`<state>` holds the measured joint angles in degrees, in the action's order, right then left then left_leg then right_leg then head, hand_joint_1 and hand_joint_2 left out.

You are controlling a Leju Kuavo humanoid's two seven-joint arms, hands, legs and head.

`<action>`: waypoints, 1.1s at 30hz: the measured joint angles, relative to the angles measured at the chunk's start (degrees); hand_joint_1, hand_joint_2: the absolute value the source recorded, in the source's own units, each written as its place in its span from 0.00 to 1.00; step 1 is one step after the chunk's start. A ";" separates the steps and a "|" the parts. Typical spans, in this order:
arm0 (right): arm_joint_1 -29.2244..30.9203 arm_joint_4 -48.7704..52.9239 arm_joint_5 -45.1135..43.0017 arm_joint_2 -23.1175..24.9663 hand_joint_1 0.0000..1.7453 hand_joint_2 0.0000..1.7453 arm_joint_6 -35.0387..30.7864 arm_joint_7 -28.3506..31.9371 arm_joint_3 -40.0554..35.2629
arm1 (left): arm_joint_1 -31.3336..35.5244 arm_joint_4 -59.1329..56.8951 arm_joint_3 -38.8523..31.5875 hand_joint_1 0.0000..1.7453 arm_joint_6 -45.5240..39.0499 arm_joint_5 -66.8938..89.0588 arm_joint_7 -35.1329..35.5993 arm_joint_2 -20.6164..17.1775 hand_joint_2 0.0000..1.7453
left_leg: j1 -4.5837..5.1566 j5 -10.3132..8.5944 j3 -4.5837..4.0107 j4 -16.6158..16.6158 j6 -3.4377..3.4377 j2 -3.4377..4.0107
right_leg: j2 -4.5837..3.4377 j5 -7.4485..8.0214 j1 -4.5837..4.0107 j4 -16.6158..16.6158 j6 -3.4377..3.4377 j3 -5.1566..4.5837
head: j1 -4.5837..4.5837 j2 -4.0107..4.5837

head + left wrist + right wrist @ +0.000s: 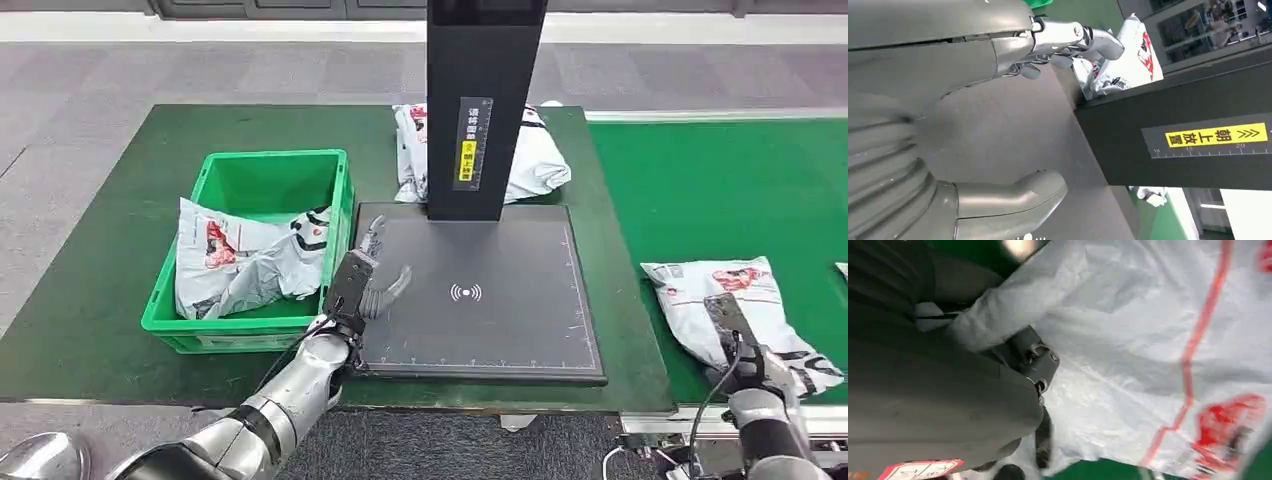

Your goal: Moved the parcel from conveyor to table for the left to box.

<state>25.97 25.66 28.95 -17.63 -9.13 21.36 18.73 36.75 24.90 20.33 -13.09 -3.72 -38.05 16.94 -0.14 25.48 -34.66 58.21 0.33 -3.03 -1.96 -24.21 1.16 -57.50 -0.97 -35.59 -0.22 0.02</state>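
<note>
Parcel: white poly mailer w/ red print, lying flat on green conveyor belt, robot's right side, near belt's front edge. Not yet on table.

R hand: on parcel's near end, palm over the bag. Right wrist view: bag film bunched up against the dark fingers, film wrapping round them — reads as a grasp on parcel. Parcel lying on the belt.

L hand: hovers over left edge of black scanner pad, fingers apart & lightly curved, nothing in them. Left wrist view: thumb and fingers spread wide, bare pad surface between.

Scanner pad: dark square plate w/ ruler ticks on edges, white wireless icon at centre. Black upright post at its rear, yellow label w/ scale on post face.

Green bin: plastic crate, just beside pad's left edge, on green table mat. Holds white/grey mailers, crumpled, red print showing.

Rear parcels: white mailers behind post, partly hidden by it, at mat's back edge.

Another mailer's corner at far right of belt, cut by frame edge.

Floor: grey tile around table.
</note>
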 measured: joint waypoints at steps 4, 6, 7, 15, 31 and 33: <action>-0.16 4.48 -3.65 3.56 1.00 1.00 0.96 1.61 -0.04 | 0.14 0.04 -0.07 0.00 -0.09 -0.26 0.00 0.02 1.00 | 0.01 0.00 0.07 0.00 0.00 0.04 | -0.10 0.00 0.00 0.01 0.00 -0.01 | -0.02 0.00; -0.24 6.07 -4.76 4.61 1.00 1.00 1.42 1.72 -0.18 | 0.13 0.04 -0.07 0.00 -0.13 -0.28 -0.02 0.02 1.00 | 0.00 0.00 0.02 0.00 0.00 -0.06 | 0.01 0.00 0.00 0.01 0.00 0.00 | -0.02 -0.02; -0.34 6.84 -5.66 4.98 1.00 1.00 2.19 2.38 -0.28 | 0.13 0.04 -0.09 0.00 -0.42 -0.28 -0.07 0.02 1.00 | 0.00 0.00 0.01 0.00 0.00 -0.06 | 0.01 0.00 0.00 0.00 0.00 0.00 | -0.02 -0.02; -5.35 24.20 -21.05 10.86 1.00 1.00 7.21 4.58 -15.36 | 0.29 0.59 -0.20 0.00 -4.83 2.27 -1.55 -0.55 1.00 | -0.02 0.03 0.07 -0.03 0.07 0.38 | -0.32 0.03 -0.01 -0.05 0.06 -0.16 | -0.02 -0.02; -2.60 29.76 -21.28 18.90 1.00 1.00 5.07 0.91 -48.31 | 1.55 1.25 -0.20 0.00 -6.62 3.23 -0.83 -0.83 1.00 | -0.10 -0.06 0.06 -0.03 0.19 0.08 | -0.16 0.00 -0.11 -0.08 0.14 -0.10 | -0.02 0.00; -2.43 29.44 -20.69 19.25 1.00 1.00 5.40 0.76 -50.12 | 1.55 1.33 -0.22 0.00 -6.62 3.23 -0.63 -0.90 1.00 | -0.09 -0.06 0.05 -0.03 0.19 0.08 | -0.16 0.00 -0.11 -0.08 0.14 -0.10 | -0.02 -0.02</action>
<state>23.54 55.10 8.26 1.62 -3.74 22.12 -31.39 38.30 26.23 20.11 -19.71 -0.48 -38.69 16.04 -0.23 25.42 -34.62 58.18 0.52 -2.95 -2.11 -24.22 1.06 -57.58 -0.83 -35.69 -0.24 0.00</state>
